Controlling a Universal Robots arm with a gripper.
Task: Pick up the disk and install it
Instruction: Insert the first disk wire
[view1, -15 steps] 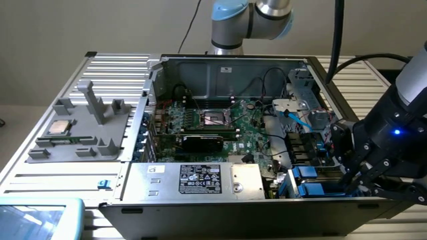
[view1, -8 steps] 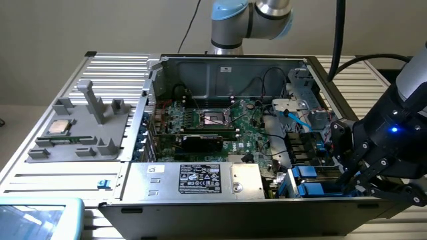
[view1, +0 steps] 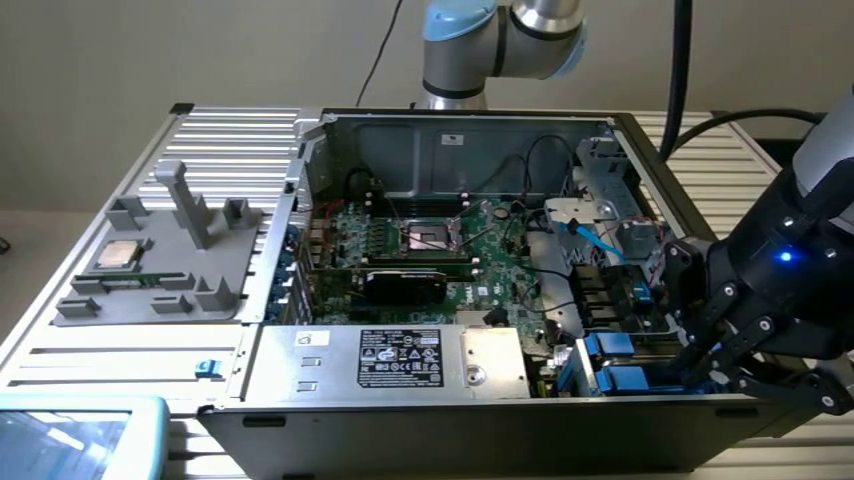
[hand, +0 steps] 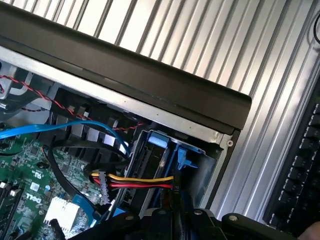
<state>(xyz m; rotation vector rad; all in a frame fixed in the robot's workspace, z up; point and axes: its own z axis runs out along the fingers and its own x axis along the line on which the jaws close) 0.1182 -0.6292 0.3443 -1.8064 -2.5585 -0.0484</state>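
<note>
Beside ribbed metal table slats (hand: 200, 45), the black claw (hand: 175, 207), pinched narrow, sits at the blue-bracketed disk (hand: 186, 156) inside the steel case (view1: 534, 440).

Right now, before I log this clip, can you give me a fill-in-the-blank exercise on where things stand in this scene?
1. The processor chip lies on the grey tray, outside the computer case, at the exterior view's ___.
2. The gripper is at the case's drive bays, whose plastic brackets are coloured ___.
3. In the wrist view, the power cable has yellow, red and ___ wires.
Missing words: left; blue; black.
</note>
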